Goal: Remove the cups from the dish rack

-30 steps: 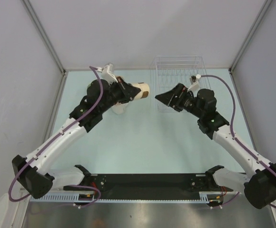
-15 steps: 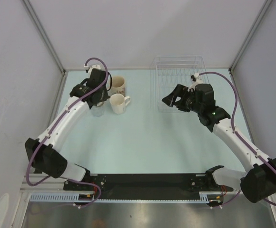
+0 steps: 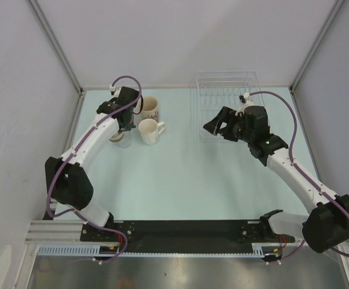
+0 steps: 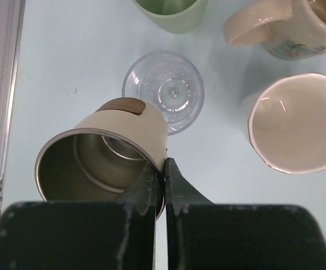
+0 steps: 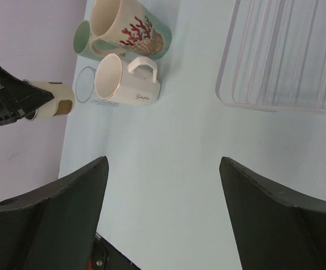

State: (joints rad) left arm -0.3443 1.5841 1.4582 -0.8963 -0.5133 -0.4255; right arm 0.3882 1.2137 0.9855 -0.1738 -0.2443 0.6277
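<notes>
The left arm [image 3: 93,141] reaches from its base to the far left corner of the pale blue counter [image 3: 192,180], its wrist bent downward over the group of cups there. The left end effector [image 4: 164,169] is pinched tight on the rim wall of a tan metal-lined cup with a brown patch [image 4: 104,152], one finger inside the mouth and one outside. That cup is held roughly upright, mouth toward the wrist camera, just beside a clear plastic glass [image 4: 164,90]. Around them stand a pale green cup [image 4: 171,11], a cream mug with a red coral print [image 5: 132,31] and a white handled mug [image 5: 126,83], all upright and well apart from the white wire dish rack [image 5: 264,107] at the far right. The right arm [image 3: 289,171] stretches forward with its elbow raised. The right end effector [image 5: 163,162] hangs by the rack's near left corner, jaws spread wide with nothing between them. The white mug's side carries a small dark script word that looks like "Simple".
</notes>
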